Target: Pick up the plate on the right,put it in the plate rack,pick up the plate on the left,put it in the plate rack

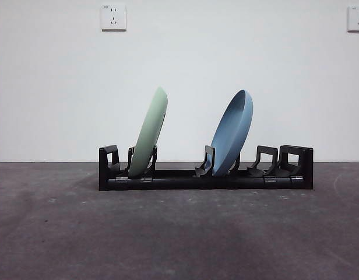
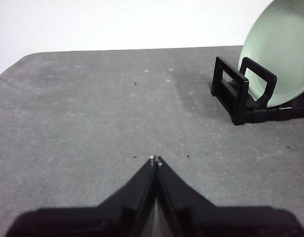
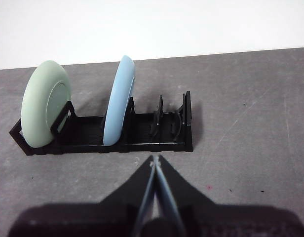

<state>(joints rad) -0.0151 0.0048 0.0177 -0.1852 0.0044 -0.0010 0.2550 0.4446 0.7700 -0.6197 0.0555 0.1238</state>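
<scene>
Green plate (image 1: 150, 135), blue plate (image 1: 233, 133) upright in plate rack (image 1: 206, 179); both tools closed, empty.

A: How many plates?
B: Two: one green plate (image 1: 150, 135), one blue plate (image 1: 233, 134).
A: Racks?
B: One rack (image 1: 206, 178).
A: Sockets on the wall?
B: Two: socket (image 1: 113, 17), second socket (image 1: 356, 18).

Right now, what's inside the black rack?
Two plates stand in the plate rack, both tilted: a green plate near one end and a blue plate around the middle. Their bottom edges rest between the holders. Both grippers are shut, away from it.
</scene>
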